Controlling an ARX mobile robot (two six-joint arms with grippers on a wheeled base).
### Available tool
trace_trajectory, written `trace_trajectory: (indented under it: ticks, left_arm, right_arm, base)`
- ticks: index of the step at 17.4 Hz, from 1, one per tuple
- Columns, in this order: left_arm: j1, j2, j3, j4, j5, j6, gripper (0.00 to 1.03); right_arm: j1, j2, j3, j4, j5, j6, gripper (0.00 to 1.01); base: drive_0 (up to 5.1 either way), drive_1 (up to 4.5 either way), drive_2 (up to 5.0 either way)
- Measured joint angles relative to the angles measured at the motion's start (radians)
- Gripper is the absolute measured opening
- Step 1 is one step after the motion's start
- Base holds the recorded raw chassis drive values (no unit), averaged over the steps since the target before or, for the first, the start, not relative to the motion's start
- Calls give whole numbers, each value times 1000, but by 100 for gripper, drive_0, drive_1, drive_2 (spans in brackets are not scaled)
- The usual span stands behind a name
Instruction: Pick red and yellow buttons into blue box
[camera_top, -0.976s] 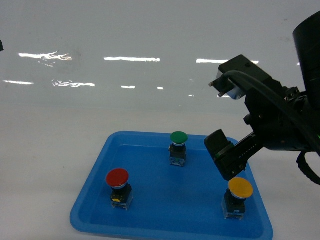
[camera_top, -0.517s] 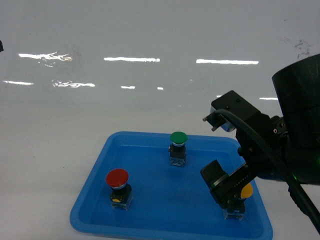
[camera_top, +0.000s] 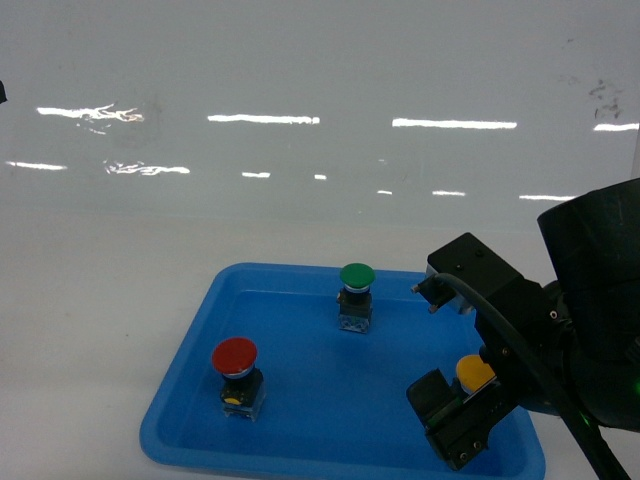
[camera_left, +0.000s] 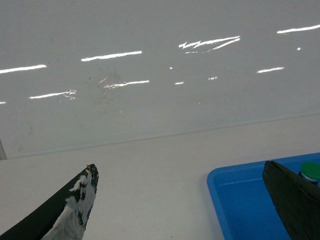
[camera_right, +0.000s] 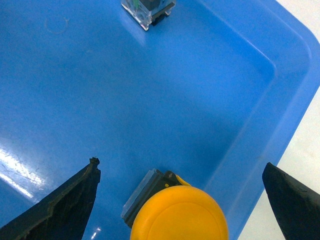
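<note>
Since approx 1 s ago, the right arm's black gripper (camera_top: 468, 420) has been dropping from above the shallow blue plastic tray (camera_top: 190, 425) toward the tray's near-right corner, and it's now sitting low around the yellow-capped mushroom push-button (camera_top: 474, 372); red and green buttons haven't shifted.

Key relation: in the right wrist view the yellow cap (camera_right: 179, 219) is lying between the two black fingers (camera_right: 67, 207), w/ the jaws spread wide on either side and no contact showing. The cap is sitting at the bottom edge of that view, i.e. close under the wrist, but the button's upright axis is running at a slant to the approach line. Right arm is clearly the nearer one; the left gripper (camera_left: 185, 200) is hanging open over the white tabletop (camera_left: 150, 160) off the tray's far-left corner, holding nothing.

Yellow button: glossy round domed cap on a black and clear blocky base, standing upright near the tray's right wall. The red-capped button (camera_top: 236, 372) is standing upright toward the near-left part of the tray; the green-capped button (camera_top: 356, 295) is by the far edge. The blue box isn't showing in any view.
</note>
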Motion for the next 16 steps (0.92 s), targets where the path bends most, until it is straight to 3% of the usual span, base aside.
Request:
trace_trajectory:
  ticks: [10,16]
  left_arm:
    - [0,0,0,0,0,0,98]
    - [0,0,0,0,0,0,98]
  right_arm:
    - [-14,55,-1,24,20,2,98]
    - [-11,89,29,5,-2,2,98]
  base:
    - [0,0,0]
    - [0,0,0]
